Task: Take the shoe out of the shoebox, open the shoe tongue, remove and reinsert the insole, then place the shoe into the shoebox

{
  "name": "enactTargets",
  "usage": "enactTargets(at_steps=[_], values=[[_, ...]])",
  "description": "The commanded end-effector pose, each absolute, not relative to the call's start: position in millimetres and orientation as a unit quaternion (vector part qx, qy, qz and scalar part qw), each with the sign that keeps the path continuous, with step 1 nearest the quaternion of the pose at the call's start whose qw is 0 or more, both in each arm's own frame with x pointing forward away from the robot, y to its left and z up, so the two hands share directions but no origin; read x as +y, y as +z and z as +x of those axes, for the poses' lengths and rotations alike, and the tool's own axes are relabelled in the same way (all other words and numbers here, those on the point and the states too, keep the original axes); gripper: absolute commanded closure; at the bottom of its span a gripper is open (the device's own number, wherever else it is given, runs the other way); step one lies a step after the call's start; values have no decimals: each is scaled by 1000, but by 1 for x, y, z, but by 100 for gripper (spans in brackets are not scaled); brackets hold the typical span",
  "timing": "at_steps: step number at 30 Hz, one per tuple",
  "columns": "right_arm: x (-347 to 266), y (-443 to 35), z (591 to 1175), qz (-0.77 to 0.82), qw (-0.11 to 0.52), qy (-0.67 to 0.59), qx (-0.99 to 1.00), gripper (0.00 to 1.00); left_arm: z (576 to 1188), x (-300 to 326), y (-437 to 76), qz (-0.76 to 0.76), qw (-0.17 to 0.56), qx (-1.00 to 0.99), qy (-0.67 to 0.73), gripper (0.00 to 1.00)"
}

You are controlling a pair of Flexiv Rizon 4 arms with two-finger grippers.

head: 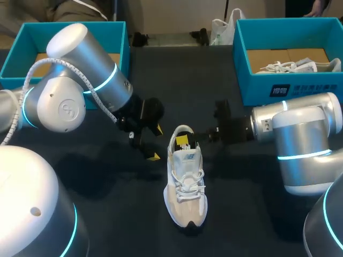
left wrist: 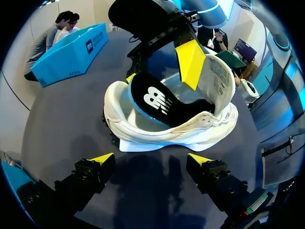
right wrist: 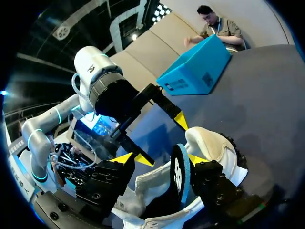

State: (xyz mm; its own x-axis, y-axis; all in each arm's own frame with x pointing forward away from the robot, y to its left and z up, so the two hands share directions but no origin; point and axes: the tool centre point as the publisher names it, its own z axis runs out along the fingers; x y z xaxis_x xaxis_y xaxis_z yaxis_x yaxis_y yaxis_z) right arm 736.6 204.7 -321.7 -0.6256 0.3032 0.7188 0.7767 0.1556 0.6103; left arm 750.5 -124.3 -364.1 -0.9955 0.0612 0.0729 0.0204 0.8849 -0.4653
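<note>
Shoe (head: 185, 187) with insole (left wrist: 152, 98) tilted up at right claw (right wrist: 159, 160), grip unclear; left claw (left wrist: 151, 158) released beside it; shoebox (head: 292, 88) well apart.

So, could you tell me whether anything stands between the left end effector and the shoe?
Nothing visible does. The left end effector is open and faces the shoe, with only table surface between them. The right end effector and the raised insole are at the shoe's opening, further on.

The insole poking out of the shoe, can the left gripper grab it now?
Probably not cleanly. The left gripper is open with nothing between it and the shoe, but the shoe's wall stands before the insole, and the right gripper straddles it.
</note>
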Motion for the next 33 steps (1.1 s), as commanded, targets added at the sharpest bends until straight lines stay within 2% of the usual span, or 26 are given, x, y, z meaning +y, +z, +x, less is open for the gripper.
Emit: enactTargets(at_steps=[1,14,19,20,33], values=[[197,-314,736,-370,230,-504,-746,31,750,-121,-359,-22,42,-971,235,0],[167,-300,740,-389,247,-437,-773,23,758,-100,-344,-1,46,-973,226,0],[159,-297,746,-398,269,-403,-779,11,764,-91,-336,15,46,-973,227,0],[157,-296,748,-403,269,-393,-782,6,765,-88,-335,18,46,-972,228,0],[133,-271,780,-455,242,-296,-805,6,796,-46,-306,24,86,-966,244,0]])
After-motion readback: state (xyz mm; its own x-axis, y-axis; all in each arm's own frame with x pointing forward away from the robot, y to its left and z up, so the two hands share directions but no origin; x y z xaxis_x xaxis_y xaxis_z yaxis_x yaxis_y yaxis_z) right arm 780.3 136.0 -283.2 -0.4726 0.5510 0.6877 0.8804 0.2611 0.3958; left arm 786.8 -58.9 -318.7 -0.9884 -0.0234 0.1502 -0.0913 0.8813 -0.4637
